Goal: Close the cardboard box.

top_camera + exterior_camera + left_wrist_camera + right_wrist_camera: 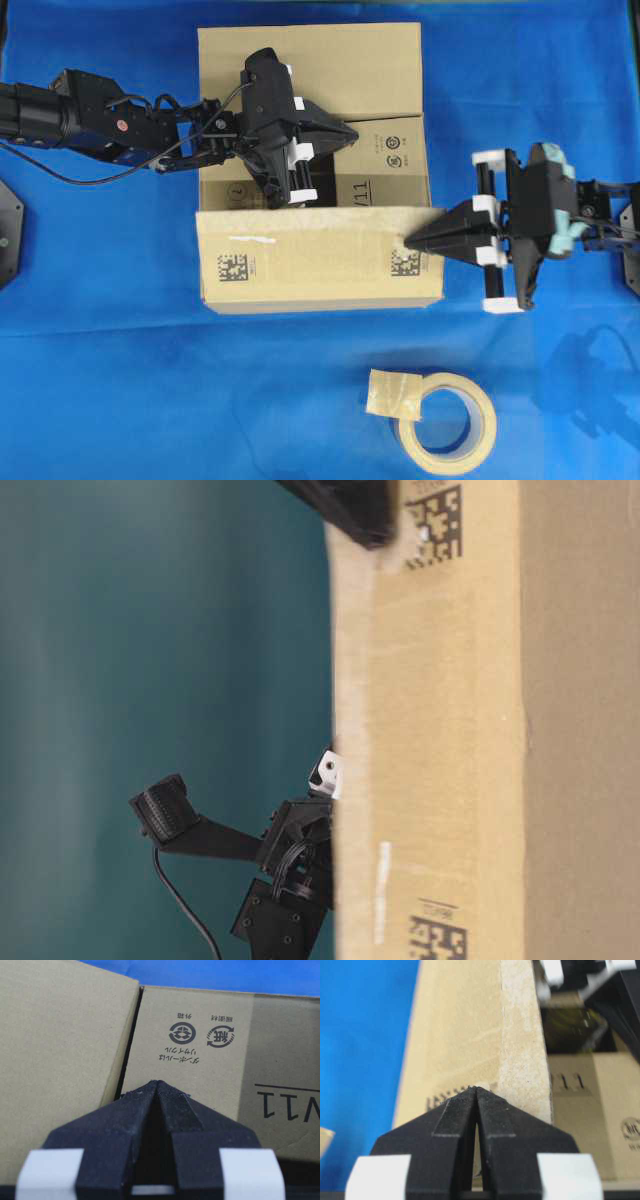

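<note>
Overhead | L tool (350,133) pressed together over cardboard box (310,70) | R tool (412,241) pressed together, touching front flap

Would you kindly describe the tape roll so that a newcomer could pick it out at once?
Start from the large cardboard box in the middle of the blue cloth. Look toward the near edge, past the box's front flap, slightly right of centre: the tape roll lies flat there. It is the only round thing, a beige ring with a loose end folded out.

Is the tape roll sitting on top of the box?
No, the tape roll lies on the blue cloth, apart from the box.
</note>
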### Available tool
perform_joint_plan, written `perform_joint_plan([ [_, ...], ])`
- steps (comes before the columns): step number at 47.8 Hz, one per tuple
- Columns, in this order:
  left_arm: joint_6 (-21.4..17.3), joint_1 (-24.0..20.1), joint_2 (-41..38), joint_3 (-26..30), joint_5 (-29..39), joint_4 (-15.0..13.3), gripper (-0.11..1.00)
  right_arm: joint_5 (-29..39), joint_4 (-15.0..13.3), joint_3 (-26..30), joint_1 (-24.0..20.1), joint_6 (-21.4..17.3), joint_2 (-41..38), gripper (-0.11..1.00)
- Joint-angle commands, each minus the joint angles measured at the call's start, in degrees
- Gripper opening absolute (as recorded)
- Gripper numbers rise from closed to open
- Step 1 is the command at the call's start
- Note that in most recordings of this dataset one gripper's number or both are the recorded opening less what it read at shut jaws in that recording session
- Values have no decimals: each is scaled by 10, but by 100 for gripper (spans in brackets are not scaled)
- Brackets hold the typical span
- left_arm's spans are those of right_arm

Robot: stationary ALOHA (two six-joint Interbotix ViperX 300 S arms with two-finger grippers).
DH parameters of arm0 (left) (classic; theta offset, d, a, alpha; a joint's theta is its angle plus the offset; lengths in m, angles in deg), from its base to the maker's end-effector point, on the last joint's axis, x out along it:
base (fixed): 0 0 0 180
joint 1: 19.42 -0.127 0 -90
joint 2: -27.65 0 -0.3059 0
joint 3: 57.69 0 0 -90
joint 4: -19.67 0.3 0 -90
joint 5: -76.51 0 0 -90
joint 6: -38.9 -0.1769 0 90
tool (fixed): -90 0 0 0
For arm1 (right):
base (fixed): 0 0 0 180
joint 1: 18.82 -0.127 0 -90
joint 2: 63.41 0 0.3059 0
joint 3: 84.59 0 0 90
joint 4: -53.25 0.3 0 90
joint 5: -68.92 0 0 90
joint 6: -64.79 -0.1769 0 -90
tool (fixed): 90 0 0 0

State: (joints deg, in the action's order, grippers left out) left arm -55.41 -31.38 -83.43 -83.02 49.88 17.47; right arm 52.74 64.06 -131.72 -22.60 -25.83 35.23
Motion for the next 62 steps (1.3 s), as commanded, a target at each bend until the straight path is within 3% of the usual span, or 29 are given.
perform_joint_plan([
  [1, 0, 2, 9, 4, -2, 1, 0, 4, 2, 5, 11, -1, -9, 0],
  [20, 0, 2, 9, 4, -2, 0, 0, 3, 17, 9, 17, -1, -72, 0],
  [39, -3, 2, 31, 8, 10, 0, 0, 2, 18, 11, 16, -1, -74, 0],
  [62, -10, -19, 171, 62, 192, 1, 0, 1, 19, 12, 17, -1, -74, 0],
])
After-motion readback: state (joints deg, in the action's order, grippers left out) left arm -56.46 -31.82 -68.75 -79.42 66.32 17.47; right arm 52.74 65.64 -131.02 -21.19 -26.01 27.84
